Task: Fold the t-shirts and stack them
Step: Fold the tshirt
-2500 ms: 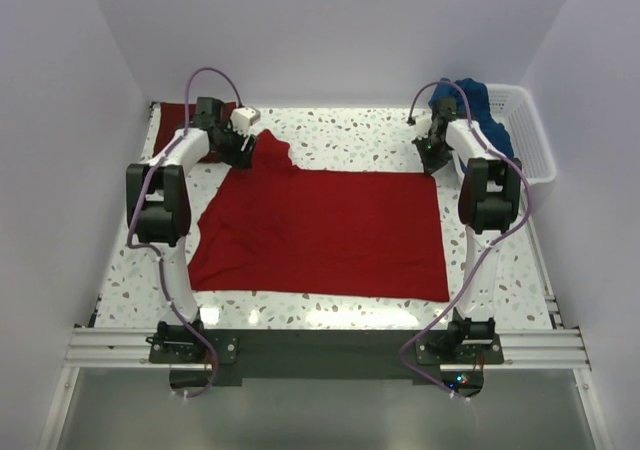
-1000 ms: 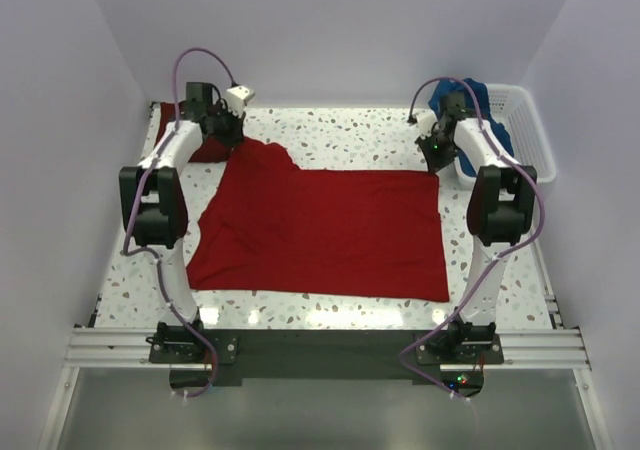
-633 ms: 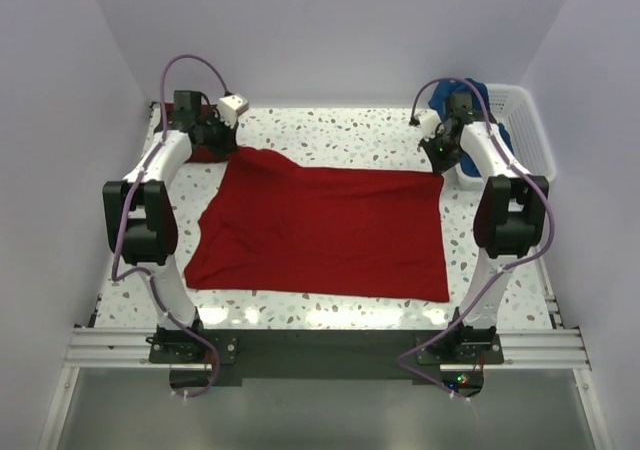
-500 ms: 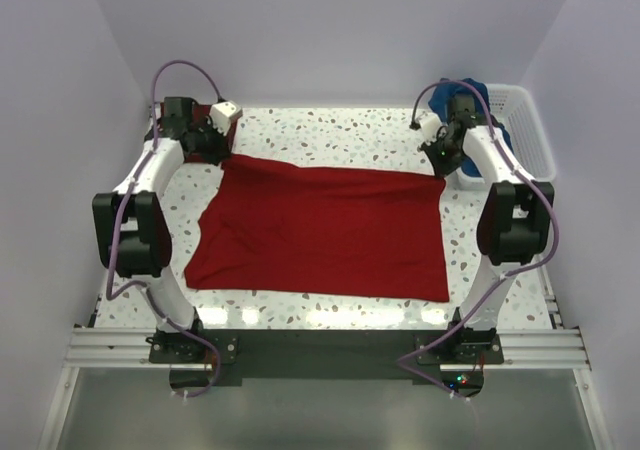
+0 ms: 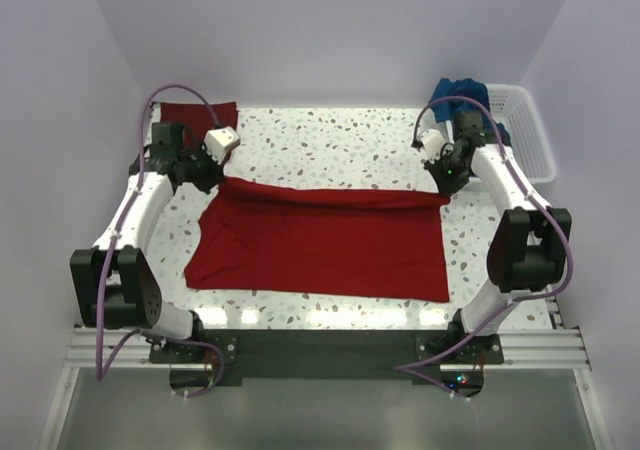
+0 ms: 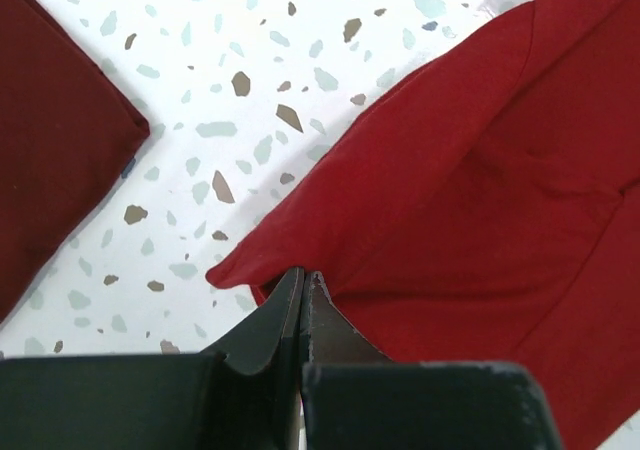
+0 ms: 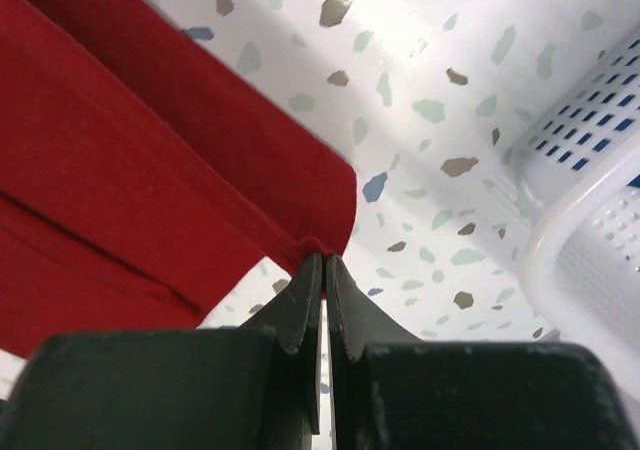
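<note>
Centrally on speckled white terrazzo table [image 5: 330,140]: bright red cloth t-shirt [image 5: 320,245], far edge doubled over nearward. Far right, white lattice plastic basket [image 5: 527,140] with crumpled blue shirt [image 5: 458,90] draped in it; far left, folded maroon shirt [image 5: 195,115] (well apart). Black left gripper [image 6: 303,275] clenched on red shirt's far-left corner, black right gripper [image 7: 323,260] on far-right corner.

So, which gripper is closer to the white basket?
Right. The right gripper grips the red shirt beside the basket; the left gripper is across the table, near the maroon shirt.
</note>
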Motion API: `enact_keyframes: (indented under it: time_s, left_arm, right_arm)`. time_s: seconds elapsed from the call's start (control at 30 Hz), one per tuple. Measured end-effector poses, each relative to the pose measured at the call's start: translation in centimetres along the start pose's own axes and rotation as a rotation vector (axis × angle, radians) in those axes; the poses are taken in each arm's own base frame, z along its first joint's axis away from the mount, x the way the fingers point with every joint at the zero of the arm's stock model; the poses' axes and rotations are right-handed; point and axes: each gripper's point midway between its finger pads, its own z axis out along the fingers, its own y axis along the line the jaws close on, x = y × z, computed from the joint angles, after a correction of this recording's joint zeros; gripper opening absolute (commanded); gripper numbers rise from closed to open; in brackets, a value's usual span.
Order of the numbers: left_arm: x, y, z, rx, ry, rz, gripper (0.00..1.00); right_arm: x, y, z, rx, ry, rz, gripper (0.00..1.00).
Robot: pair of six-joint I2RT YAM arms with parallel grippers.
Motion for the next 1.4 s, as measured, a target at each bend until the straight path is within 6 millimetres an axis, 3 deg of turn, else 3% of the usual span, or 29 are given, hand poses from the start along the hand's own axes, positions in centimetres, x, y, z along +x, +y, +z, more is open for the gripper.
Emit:
enact_keyframes:
  time_s: [0.17, 0.37, 0.73, 1.0, 1.2, 1.4]
  left_arm:
    - [0.6, -1.8, -2.1, -0.003, -0.003, 0.029, 0.0]
    - [2.3, -3.5, -3.1, 0.004, 0.023, 0.043, 0.0]
    - [2.9, -4.3, -4.3, -0.011, 0.031, 0.046, 0.0]
    - [3.5, -4.4, -4.3, -0.019, 0.054, 0.039, 0.0]
    - [2.1, -3.6, -4.9, -0.043, 0.032, 0.055, 0.0]
    - [1.2, -3.0, -5.4, -0.065, 0.016, 0.069, 0.0]
  right_arm:
    - [1.1, 1.3, -1.1, -0.019, -0.007, -0.026, 0.0]
    - [2.9, 2.8, -1.8, -0.032, 0.005, -0.048, 0.0]
    - [4.2, 4.2, -1.6, -0.073, 0.02, -0.059, 0.0]
    - [4.0, 4.0, -1.8, -0.069, 0.015, -0.068, 0.0]
    - [2.2, 2.8, -3.0, -0.032, -0.029, -0.077, 0.0]
    - [2.1, 2.7, -3.2, -0.029, -0.033, -0.083, 0.0]
